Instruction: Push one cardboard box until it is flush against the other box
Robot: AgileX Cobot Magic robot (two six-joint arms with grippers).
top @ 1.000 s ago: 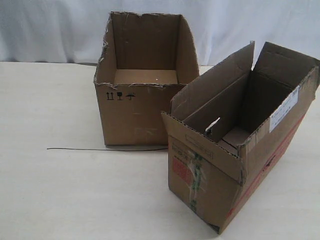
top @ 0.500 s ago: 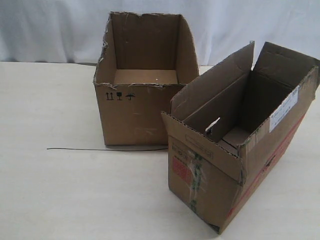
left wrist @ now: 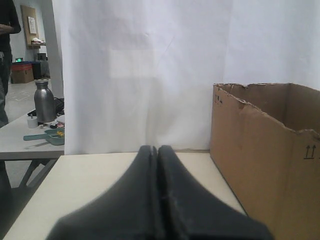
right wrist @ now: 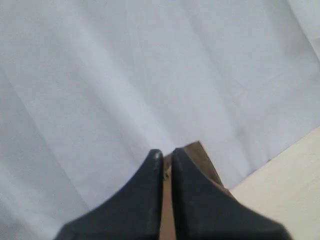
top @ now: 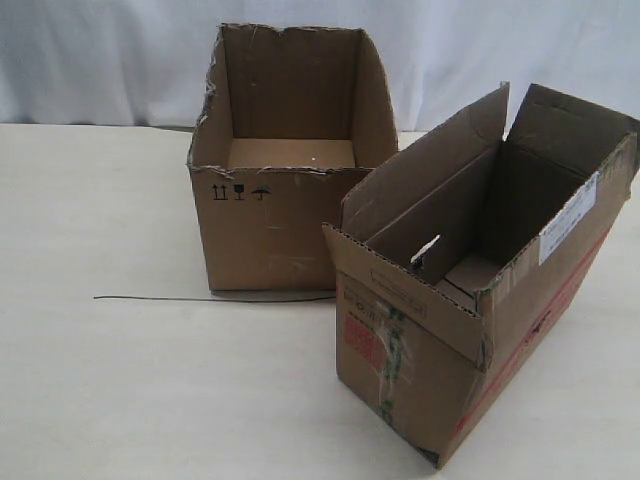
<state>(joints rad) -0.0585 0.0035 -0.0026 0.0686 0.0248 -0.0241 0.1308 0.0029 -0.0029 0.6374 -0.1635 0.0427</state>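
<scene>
Near the tabletop's front-right corner, narrow box looks light, flimsy; push its sidewall low; left gripper, right gripper pressed together.

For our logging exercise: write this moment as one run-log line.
stage: push not begun | narrow box: angled, not flush with wide box | left gripper: shut, empty | right gripper: shut, empty

The long, thin brown cardboard box with a red sticker sits crooked, open on top, one corner close to the wide torn-edged brown box behind.
</scene>
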